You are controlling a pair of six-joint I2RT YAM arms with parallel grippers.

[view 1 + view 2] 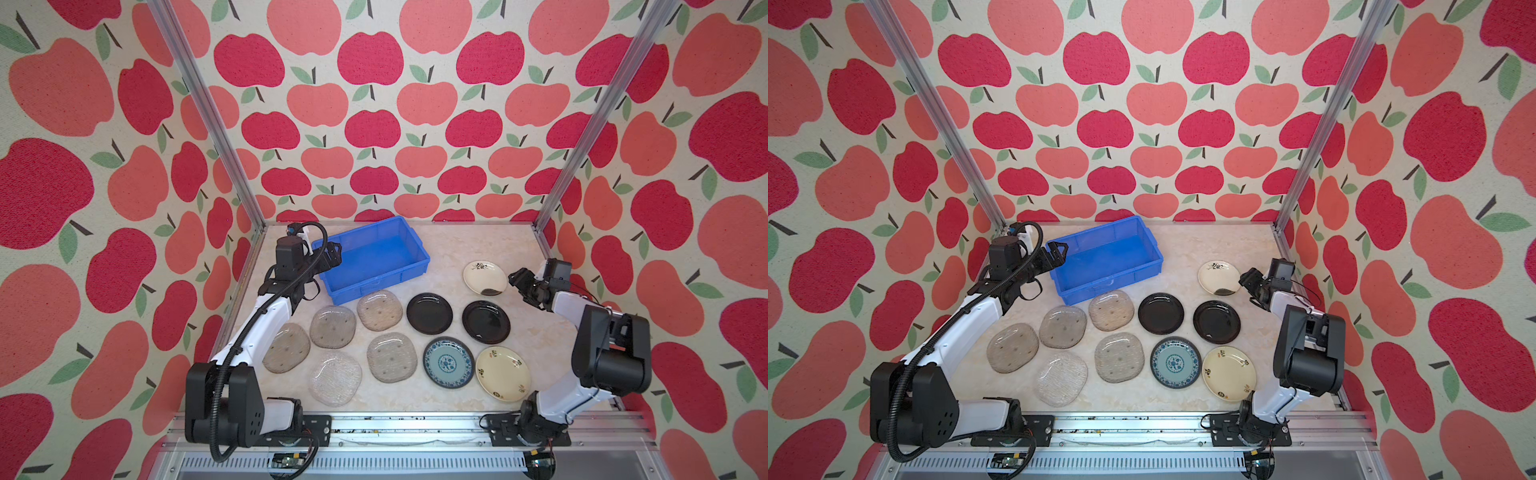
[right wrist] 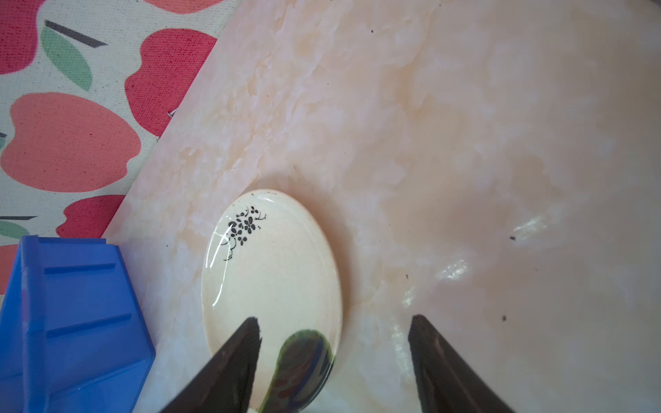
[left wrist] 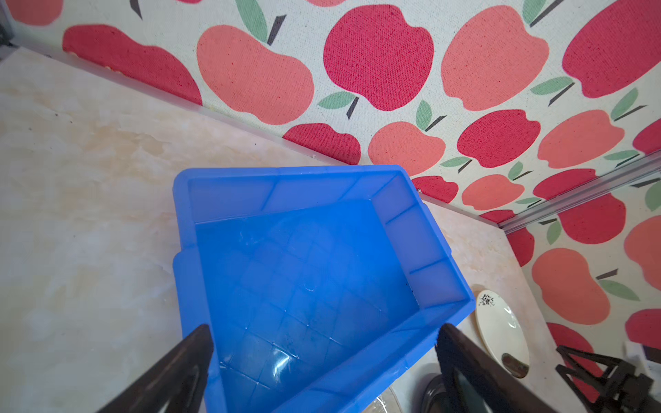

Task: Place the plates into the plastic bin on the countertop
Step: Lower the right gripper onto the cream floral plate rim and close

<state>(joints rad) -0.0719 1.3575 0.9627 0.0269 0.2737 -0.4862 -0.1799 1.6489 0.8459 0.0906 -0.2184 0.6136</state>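
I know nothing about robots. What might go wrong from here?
1. The right end effector straddles only the rim of the cream plate, which looks glossy; so small a hold may slip or tip the plate.
2. The open left end effector hangs at a corner of the plastic bin; it might block the plate's way in or nudge the bin.
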